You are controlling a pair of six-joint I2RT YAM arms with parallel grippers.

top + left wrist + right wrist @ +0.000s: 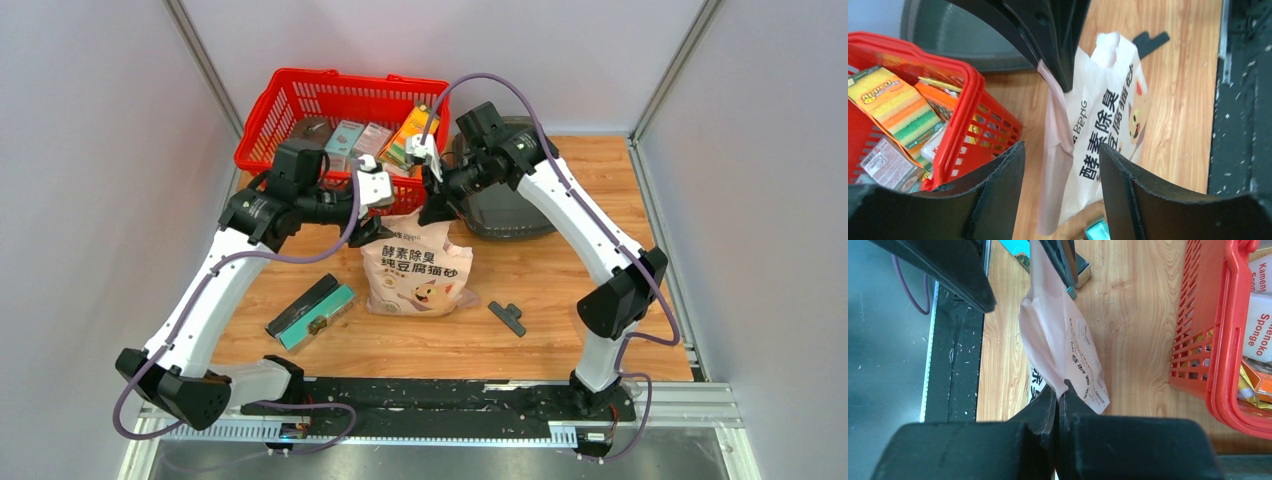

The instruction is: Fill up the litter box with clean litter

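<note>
Since the clean litter bag mid-worktop looks floppy and bottom-heavy, hold its top edge: your right gripper is clamped there, left gripper spread alongside.

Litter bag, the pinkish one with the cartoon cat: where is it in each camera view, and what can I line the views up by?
Top external: the litter bag is in the middle of the picture, just in front of the red basket.
Left wrist: centre, running from top to bottom; basket at left.
Right wrist: centre, upper half; basket at right.
Shared landmark: the red basket.
</note>
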